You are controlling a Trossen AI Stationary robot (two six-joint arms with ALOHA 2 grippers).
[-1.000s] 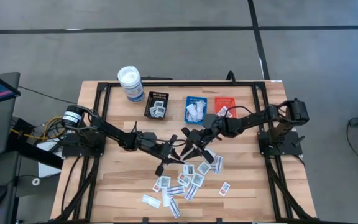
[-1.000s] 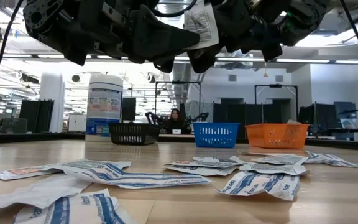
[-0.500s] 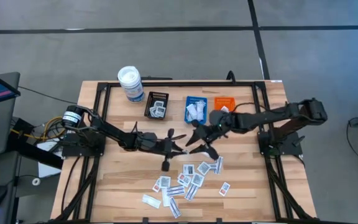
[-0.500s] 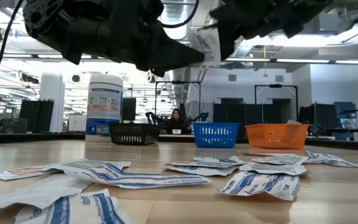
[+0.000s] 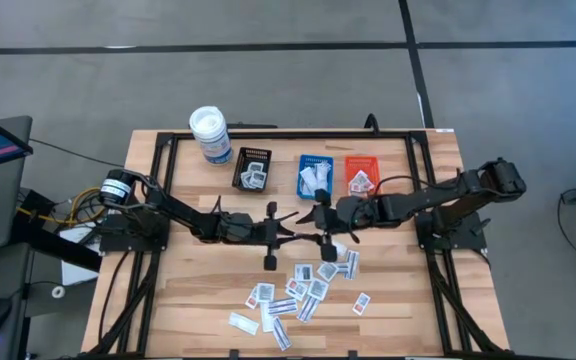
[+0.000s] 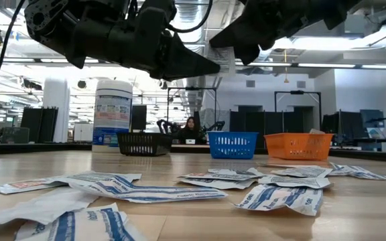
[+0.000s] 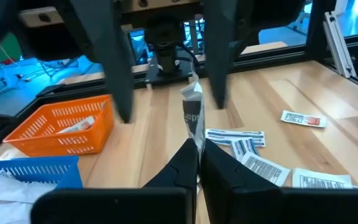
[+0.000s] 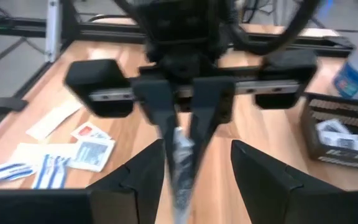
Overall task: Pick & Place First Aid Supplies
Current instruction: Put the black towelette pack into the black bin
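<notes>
The left claw (image 5: 290, 233) is pinched shut on one small white packet (image 7: 192, 113). In the left wrist view the packet stands up straight between the two dark tips, held by its bottom edge. That leaves most of the packet sticking out, so another claw can get at it.

The right claw (image 5: 320, 232) sits just across from the left claw, nose to nose with it, above the middle of the counter (image 5: 198, 290). Its two fingers (image 8: 143, 180) are spread wide, one on each side of the packet, and they do not seem to touch it. So the right claw holds nothing now. I think this is a hand-over between the two claws, but I cannot tell which way it goes.

Both claws hang high over the counter, not down on it. That keeps the packet clear of the pile of packets (image 5: 303, 290), which lies on the counter on the near side of the claws, away from the trays.

On the far side of the claws stand three little trays in a row: the black tray (image 5: 252, 169), the blue tray (image 5: 315, 175) and the orange tray (image 5: 360, 173). Each has some packets in it, so I think the held packet is meant for one of them. A white canister (image 5: 209, 135) stands beside the black tray.
</notes>
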